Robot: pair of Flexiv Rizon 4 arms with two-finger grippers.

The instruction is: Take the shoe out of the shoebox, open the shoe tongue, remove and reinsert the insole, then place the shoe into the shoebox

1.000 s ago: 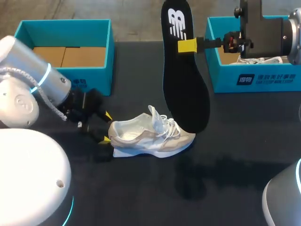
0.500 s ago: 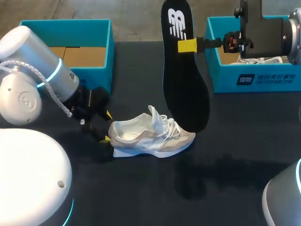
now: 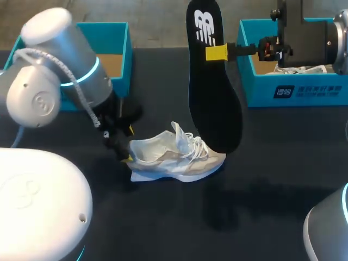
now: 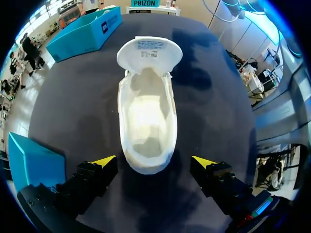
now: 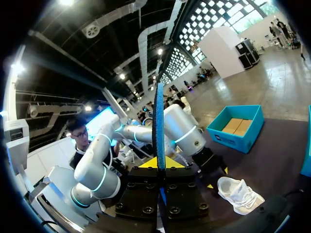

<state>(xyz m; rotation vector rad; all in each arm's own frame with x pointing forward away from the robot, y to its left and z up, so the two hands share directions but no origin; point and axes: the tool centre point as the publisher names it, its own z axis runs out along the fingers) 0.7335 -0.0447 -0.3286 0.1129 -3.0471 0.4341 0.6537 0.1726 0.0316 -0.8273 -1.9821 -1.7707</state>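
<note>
Presently right fingers (image 3: 216,53) are clamping the insole (image 3: 213,103) upright above the sneaker (image 3: 176,155), while left fingers (image 4: 103,160), apart, are flanking its heel.

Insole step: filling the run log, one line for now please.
insole: out, in right tool | shoe: on table | left tool: open, at shoe heel

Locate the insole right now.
In the head view the black insole hangs upright above mid-table, pinched in the right gripper, its lower end by the toe of the white shoe.
</note>
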